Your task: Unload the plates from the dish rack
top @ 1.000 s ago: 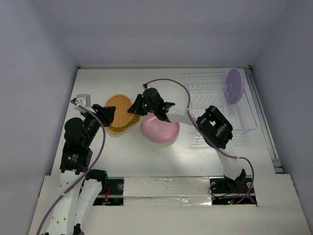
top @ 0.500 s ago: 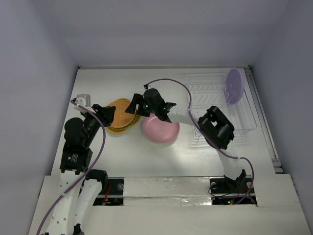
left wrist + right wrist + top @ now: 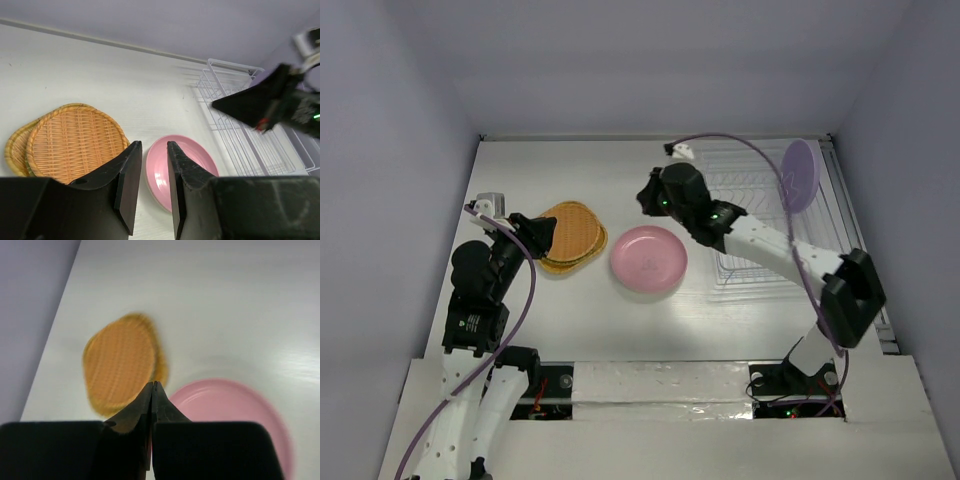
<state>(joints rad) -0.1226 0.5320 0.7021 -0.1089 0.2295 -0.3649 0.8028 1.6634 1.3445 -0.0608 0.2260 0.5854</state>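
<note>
White tabletop point(image 3: 580, 320) bears pink plate point(image 3: 648, 259) left of dish rack point(image 3: 745, 270); left jaws narrowly parted, right jaws closed, both empty.

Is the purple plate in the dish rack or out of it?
In: the purple plate stands on edge at the far right corner of the dish rack.

Blk/wht arms point(image 3: 475, 292), purple cables point(image 3: 725, 137)

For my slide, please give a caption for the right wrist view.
Shut right gripper above stacked orange woven plates and a pink plate on the white table.
</note>
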